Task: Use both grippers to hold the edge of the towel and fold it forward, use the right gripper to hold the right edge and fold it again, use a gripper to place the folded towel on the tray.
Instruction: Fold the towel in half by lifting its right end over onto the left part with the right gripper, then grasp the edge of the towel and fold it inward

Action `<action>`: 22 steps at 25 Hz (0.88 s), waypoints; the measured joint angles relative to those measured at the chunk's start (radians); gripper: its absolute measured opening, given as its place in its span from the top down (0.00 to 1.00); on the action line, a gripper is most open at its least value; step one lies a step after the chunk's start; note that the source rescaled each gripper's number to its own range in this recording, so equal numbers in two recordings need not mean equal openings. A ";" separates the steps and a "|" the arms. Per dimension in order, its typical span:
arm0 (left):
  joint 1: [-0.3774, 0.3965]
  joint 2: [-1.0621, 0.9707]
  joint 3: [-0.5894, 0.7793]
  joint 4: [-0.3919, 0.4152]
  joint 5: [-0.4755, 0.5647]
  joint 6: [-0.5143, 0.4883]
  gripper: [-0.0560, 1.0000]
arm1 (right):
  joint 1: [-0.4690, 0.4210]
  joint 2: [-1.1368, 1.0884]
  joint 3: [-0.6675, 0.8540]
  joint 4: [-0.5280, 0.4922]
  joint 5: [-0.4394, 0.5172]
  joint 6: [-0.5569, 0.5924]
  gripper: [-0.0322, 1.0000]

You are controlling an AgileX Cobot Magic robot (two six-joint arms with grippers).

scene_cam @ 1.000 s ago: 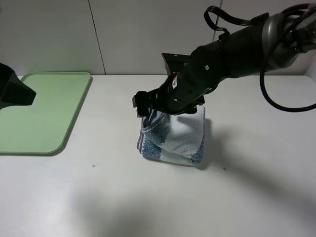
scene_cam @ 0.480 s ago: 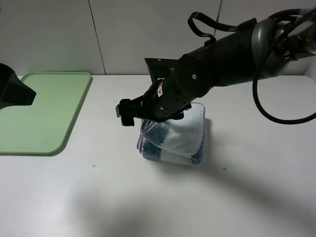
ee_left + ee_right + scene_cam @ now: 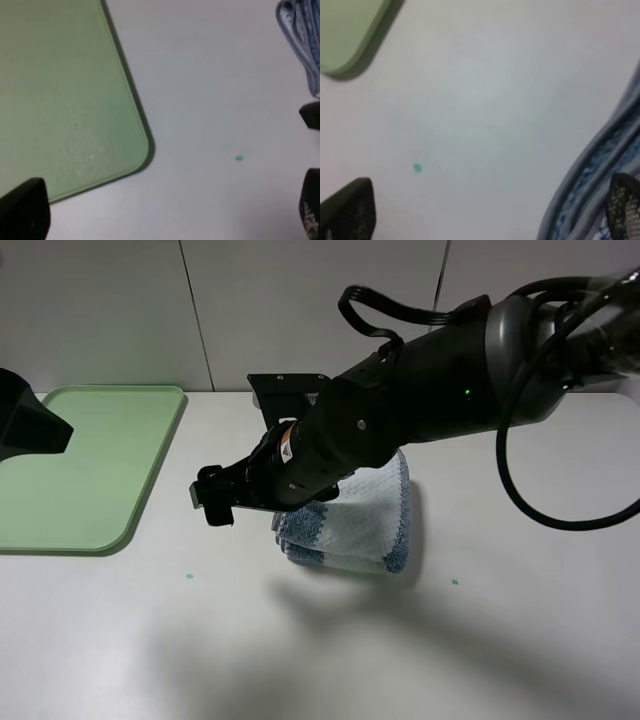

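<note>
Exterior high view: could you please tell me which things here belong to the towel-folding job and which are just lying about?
Belonging to the job:
- folded striped towel
- light-green tray
- right hand, open, just left of the towel
- left hand, open

Just lying about:
- teal specks on the white table

I can read nothing here. A small white and orange sticker (image 3: pixel 289 448) sits on the wrist behind my right gripper (image 3: pixel 210 502), left of centre in the high view. Its print is too small and blurred to make out. Neither wrist view gives me any lettering or numbers.
</note>
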 joint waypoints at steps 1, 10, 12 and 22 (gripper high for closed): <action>0.000 0.000 0.000 0.000 0.000 0.000 0.00 | 0.011 0.000 0.000 -0.003 0.002 0.000 0.00; 0.000 0.000 0.000 0.000 0.000 0.000 0.00 | 0.064 -0.097 0.000 -0.127 0.124 0.023 0.00; 0.000 0.000 0.000 0.000 0.000 0.000 0.00 | 0.065 -0.149 0.000 -0.153 0.162 0.024 0.00; 0.000 0.000 0.000 0.000 0.000 0.000 0.00 | 0.067 -0.368 0.000 -0.353 0.669 0.006 0.00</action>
